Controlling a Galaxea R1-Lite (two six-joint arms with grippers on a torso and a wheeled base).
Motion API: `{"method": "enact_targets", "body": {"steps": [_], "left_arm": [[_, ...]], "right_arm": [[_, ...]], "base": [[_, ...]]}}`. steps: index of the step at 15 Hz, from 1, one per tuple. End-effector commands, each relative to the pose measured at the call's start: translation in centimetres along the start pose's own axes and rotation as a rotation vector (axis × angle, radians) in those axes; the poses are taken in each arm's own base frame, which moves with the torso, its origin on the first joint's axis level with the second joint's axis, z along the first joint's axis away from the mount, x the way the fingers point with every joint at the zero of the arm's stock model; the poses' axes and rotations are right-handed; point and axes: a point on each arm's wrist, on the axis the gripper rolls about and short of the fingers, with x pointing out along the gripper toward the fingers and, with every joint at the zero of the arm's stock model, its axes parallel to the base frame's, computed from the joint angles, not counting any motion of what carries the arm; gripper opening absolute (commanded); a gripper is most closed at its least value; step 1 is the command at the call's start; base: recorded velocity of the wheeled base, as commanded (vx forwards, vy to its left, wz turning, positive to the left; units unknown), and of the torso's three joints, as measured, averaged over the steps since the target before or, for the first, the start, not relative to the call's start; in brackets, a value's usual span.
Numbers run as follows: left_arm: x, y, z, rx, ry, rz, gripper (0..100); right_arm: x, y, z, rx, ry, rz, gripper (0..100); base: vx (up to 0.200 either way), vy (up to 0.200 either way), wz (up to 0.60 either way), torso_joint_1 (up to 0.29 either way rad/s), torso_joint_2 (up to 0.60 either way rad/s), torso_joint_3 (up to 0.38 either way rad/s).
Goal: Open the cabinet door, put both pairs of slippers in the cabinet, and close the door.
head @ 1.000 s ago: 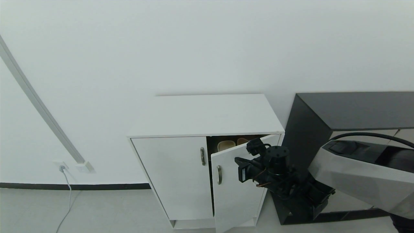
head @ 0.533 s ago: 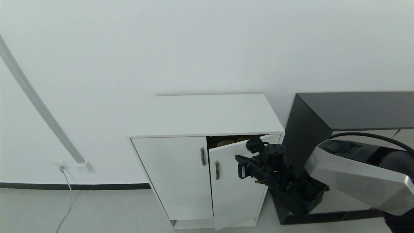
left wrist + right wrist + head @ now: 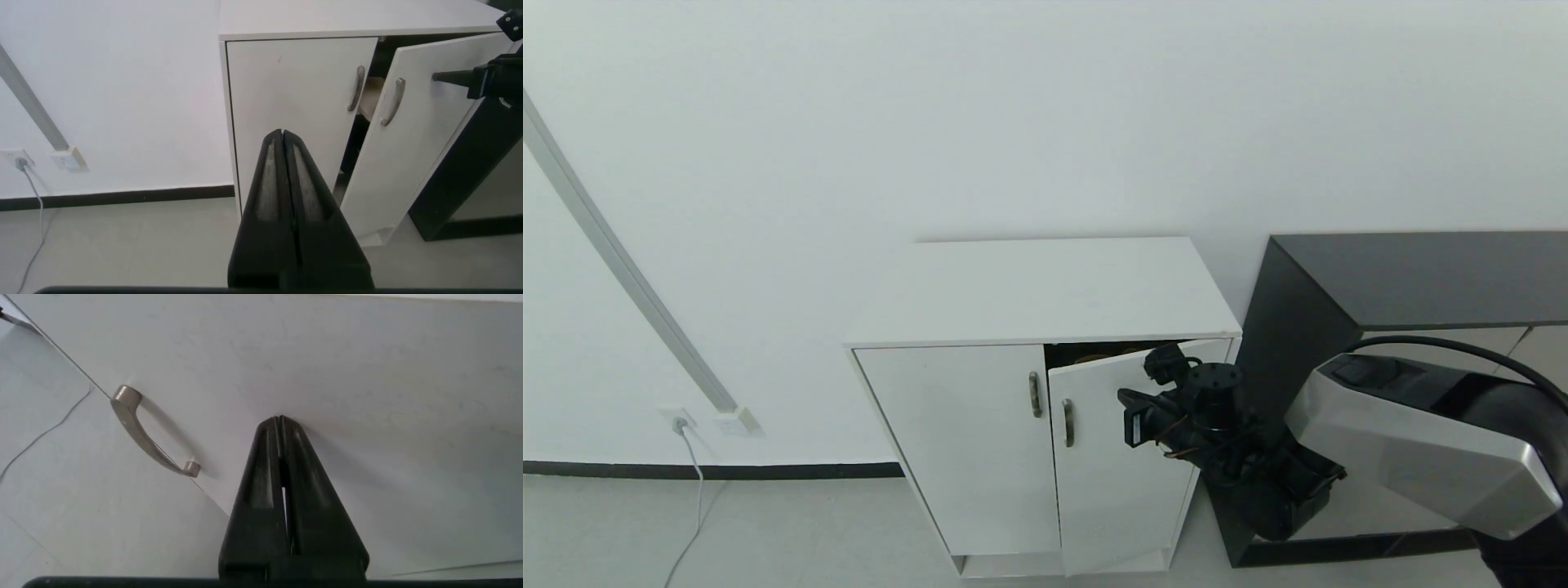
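Left gripper (image 3: 282, 135): fingers pressed together, nothing held, hanging in front of the white cabinet (image 3: 1045, 287) and apart from it. Left door (image 3: 956, 449): shut. Right door (image 3: 1115, 490): ajar by a narrow gap along its top and handle (image 3: 1067, 422) edge. A pale slipper (image 3: 371, 86) shows inside through that gap. Right gripper (image 3: 282, 423): fingers clenched on nothing, tips against the outer face of the right door, beside the handle. A black unit (image 3: 1380, 278) stands just right of the cabinet.
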Motion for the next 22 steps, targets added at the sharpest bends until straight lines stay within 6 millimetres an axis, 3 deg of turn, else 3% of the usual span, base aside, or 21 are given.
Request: {"method": "enact_targets", "body": {"steps": [1, 10, 22], "left_arm": [[0.0, 0.0, 0.0, 0.0, 0.002, 0.0, 0], [0.0, 0.0, 0.0, 0.0, 0.001, 0.0, 0], [0.0, 0.0, 0.0, 0.0, 0.001, 0.0, 0]], "right_arm": [[0.2, -0.3, -0.1, 0.001, 0.0, -0.007, 0], [1.2, -2.3, -0.3, 0.008, -0.002, -0.049, 0], [1.5, -3.5, -0.4, 0.013, -0.007, -0.073, 0]], "base": [[0.0, 0.0, 0.0, 0.0, 0.0, 0.0], [0.0, 0.0, 0.0, 0.0, 0.0, 0.0], [0.0, 0.0, 0.0, 0.0, 0.0, 0.0]]}}
